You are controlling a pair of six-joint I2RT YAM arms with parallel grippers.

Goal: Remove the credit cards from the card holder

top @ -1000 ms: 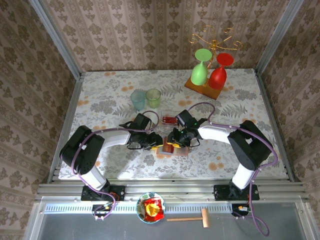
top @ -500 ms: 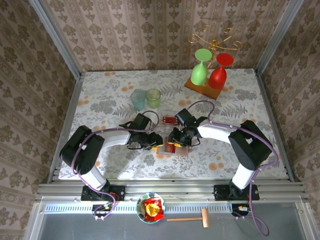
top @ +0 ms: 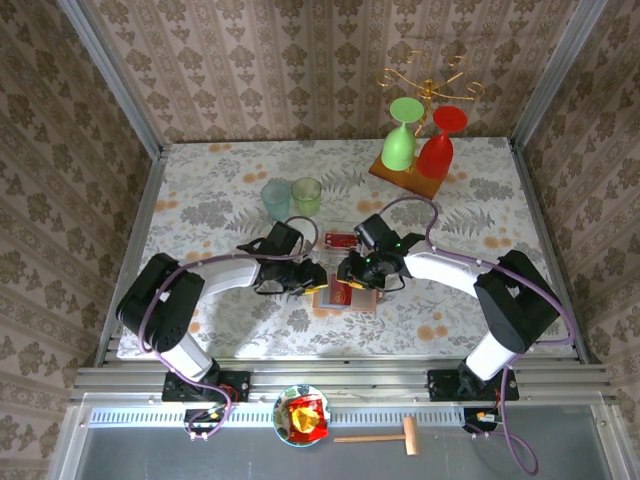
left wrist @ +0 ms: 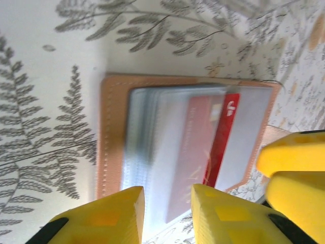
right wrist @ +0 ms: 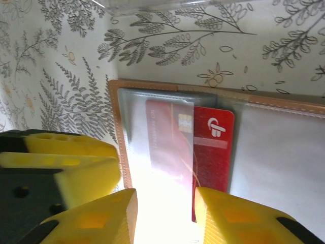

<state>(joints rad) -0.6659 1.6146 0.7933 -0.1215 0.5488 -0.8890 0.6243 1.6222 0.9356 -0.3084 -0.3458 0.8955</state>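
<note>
The wallet lay open at the table's 6 o'clock, with a red card half out of its clear pocket. The left gripper at the wallet's 9 o'clock and the right gripper at its 12 each held their fingers slightly apart over its edge, pinching nothing that showed. A loose card lay beyond at 12, and two cups stood at 11.

I saw two tumblers side by side on the floral tablecloth, one bluish, one green. Far right, a green goblet and a red goblet hung upside down from a gold rack with a wooden base. A bowl with a snack packet lay beside a wooden mallet.
</note>
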